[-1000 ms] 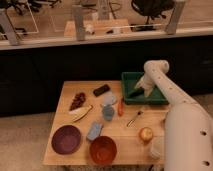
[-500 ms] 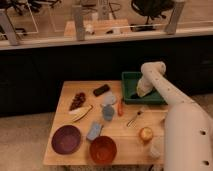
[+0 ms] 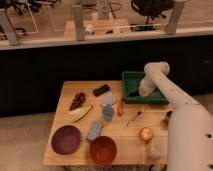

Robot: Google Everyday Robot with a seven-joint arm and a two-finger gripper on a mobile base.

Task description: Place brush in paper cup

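Note:
My gripper (image 3: pixel 135 93) is down inside the green bin (image 3: pixel 131 77) at the table's back right, with the white arm reaching in from the right. A short dark slim piece (image 3: pixel 131 93) sticks out to the left at the gripper's tip, close to the bin floor. It may be the brush, but most of it is hidden by the wrist. The paper cup (image 3: pixel 156 148), pale and wide, stands at the table's front right corner, beside the robot's white body and well in front of the bin.
A thin spoon (image 3: pixel 134 119) lies in front of the bin. A small grey cup (image 3: pixel 107 112), an orange-red stick (image 3: pixel 120 106), a banana (image 3: pixel 81 113), a purple plate (image 3: pixel 66 138), an orange bowl (image 3: pixel 103 149) and a round fruit (image 3: pixel 145 133) are spread over the wooden table.
The gripper has stayed inside the green bin, with the wrist shifting only slightly. Nothing else on the table has moved.

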